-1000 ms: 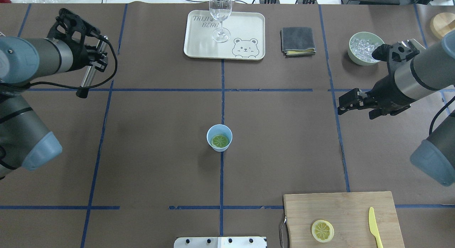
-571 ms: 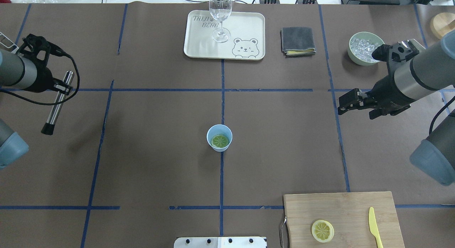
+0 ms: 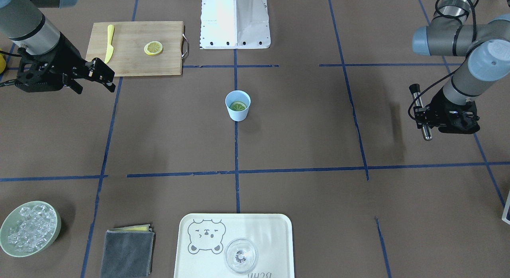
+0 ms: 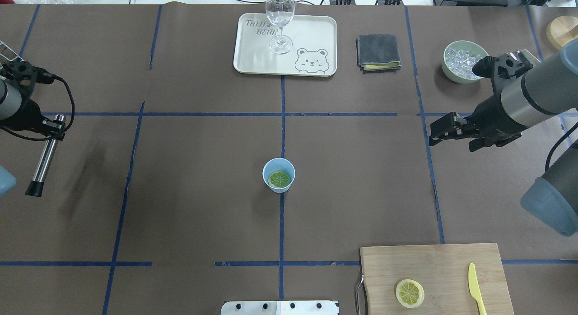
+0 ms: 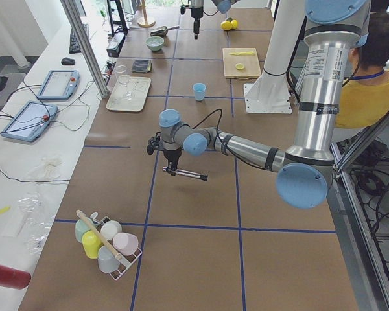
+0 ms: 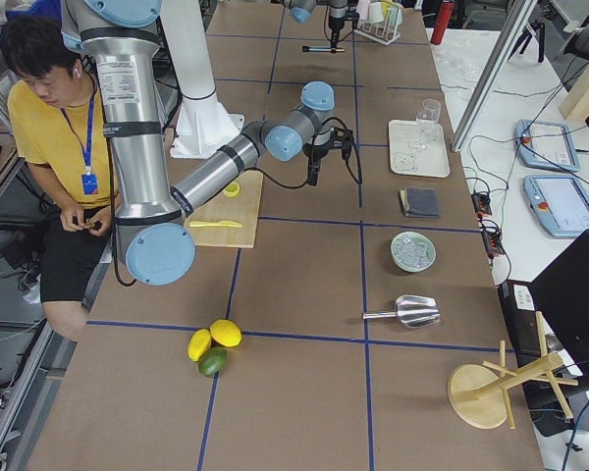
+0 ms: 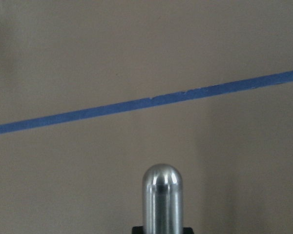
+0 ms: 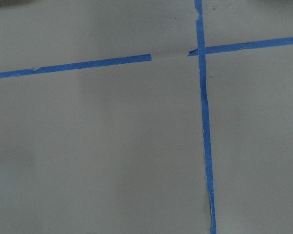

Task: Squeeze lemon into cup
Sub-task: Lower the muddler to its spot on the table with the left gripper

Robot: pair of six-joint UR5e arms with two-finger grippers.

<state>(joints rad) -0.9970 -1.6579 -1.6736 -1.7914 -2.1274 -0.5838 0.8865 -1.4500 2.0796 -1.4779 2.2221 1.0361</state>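
Lemon (image 4: pixel 279 178): inside cup (image 4: pixel 270 167), table centre, cut face up, well apart from both grippers.
Cup: upright, long axis vertical.
Left gripper (image 4: pixel 55 124): far left, clamped on metal rod (image 4: pixel 43 159).
Right gripper (image 4: pixel 433 131): jaws apart, right of cup.

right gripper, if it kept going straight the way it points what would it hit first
Probably the bare table near the blue tape cross; the right gripper seems to point downward, nothing between.

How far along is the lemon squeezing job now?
Looks done: the lemon sits inside the cup, cut face up. In hand: the left gripper holds a metal rod far from the cup; the right gripper is empty. Left: possibly nothing; juice can't be seen.
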